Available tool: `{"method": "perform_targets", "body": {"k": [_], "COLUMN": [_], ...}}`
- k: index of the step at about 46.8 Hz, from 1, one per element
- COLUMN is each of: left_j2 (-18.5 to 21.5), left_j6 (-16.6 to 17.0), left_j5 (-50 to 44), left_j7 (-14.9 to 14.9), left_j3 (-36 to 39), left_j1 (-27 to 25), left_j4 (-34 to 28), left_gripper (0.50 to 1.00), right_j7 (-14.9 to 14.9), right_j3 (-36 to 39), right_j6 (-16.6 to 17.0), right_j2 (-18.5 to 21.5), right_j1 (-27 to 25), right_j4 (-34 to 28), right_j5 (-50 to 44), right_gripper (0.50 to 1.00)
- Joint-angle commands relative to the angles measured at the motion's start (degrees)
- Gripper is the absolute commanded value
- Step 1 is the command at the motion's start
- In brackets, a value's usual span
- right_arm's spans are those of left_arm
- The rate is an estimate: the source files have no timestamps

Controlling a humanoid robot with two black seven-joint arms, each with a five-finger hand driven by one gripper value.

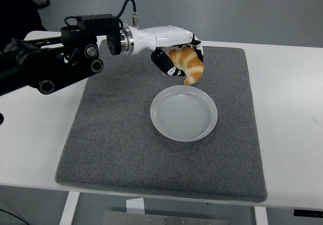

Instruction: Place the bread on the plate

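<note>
My left hand (179, 61) reaches in from the left on a black arm with a white forearm, its fingers curled around a golden croissant-shaped bread (187, 63). The bread hangs in the air just above the far rim of a round pale plate (183, 113), apart from it. The plate lies bare on the grey mat (116, 129), a little right of the mat's middle. My right arm does not show in the head view.
The grey mat covers most of the white table (287, 109). The black arm links (45, 68) stretch over the mat's far left corner and the table's left side. A dark shape stands at the top left corner.
</note>
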Motion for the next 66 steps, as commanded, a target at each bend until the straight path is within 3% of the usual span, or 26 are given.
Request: {"method": "perform_targets", "body": {"k": [1, 12, 18, 28, 66], "left_j2": [-0.9, -2.1, -4.7, -5.1, -6.8], "left_j6": [0.2, 0.3, 1.1, 1.6, 2.0], "left_j5": [0.9, 3.6, 7.3, 7.6, 7.6], "left_j7": [0.0, 0.0, 0.0, 0.0, 0.0], "left_j3": [0.0, 0.0, 0.0, 0.1, 2.5], "left_j1": [1.5, 4.9, 7.0, 8.8, 9.8], "left_j4": [0.4, 1.3, 3.4, 3.9, 6.8], "left_gripper": [0.500, 0.500, 0.500, 0.500, 0.500], "right_j7": [0.0, 0.0, 0.0, 0.0, 0.0], "right_j3": [0.0, 0.0, 0.0, 0.0, 0.0], "right_j6": [0.0, 0.0, 0.0, 0.0, 0.0], "right_j2": [0.0, 0.0, 0.0, 0.0, 0.0], "right_j1": [-0.1, -0.1, 0.0, -0.1, -0.1], "right_j4": [0.0, 0.0, 0.0, 0.0, 0.0], "right_j5": [0.0, 0.0, 0.0, 0.0, 0.0], "right_gripper": [0.952, 0.952, 0.952, 0.952, 0.952]}}
